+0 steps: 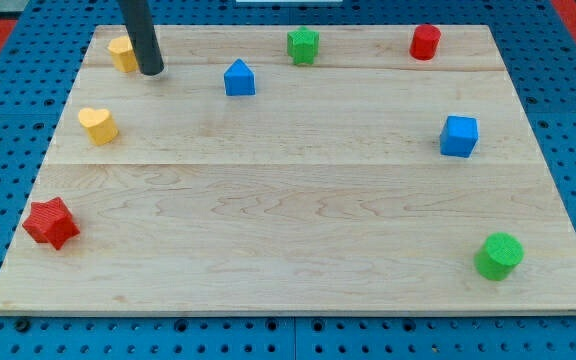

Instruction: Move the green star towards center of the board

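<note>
- My tip [151,72] is sitting near the table's [288,250] top-left corner, just beside a yellow block [122,53], touching it or nearly so.
- There is no gripper here to open or close: the arm is ending in a bare dark rod, holding nothing.
- The green star [303,45] is waiting at the view's top edge, a little right of mid-width, well apart from my tip and off to its right, slightly higher.
- A blue house-shaped block [239,78] is standing between the two, just below the direct line.
- The star is squat, with no clear long axis; which way its points are facing is too small to tell.
- My judgement: the centre is lying below the star, so my tip is needing to get around to its top side, pushing towards the view's bottom.
- The green cylinder [499,256] at bottom right is not the target.
</note>
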{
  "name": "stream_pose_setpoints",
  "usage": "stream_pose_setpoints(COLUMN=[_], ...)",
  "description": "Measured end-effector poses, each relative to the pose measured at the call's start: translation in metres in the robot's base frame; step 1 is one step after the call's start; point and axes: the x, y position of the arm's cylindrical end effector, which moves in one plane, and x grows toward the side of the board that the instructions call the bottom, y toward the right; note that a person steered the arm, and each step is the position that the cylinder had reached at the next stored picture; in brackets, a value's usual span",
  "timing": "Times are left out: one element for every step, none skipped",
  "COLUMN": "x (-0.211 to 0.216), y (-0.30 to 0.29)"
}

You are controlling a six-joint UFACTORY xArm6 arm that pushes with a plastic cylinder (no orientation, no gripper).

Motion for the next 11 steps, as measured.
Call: stream_pose_setpoints(x=[0.000, -0.014, -0.014, -0.016, -0.032, -0.070, -0.094, -0.074, -0.029, 0.008, 0.055], y=[-0.033, -0.044, -0.044, -0.021, 0.035, 0.083, 0.156, 0.207, 0.226, 0.241, 0.263])
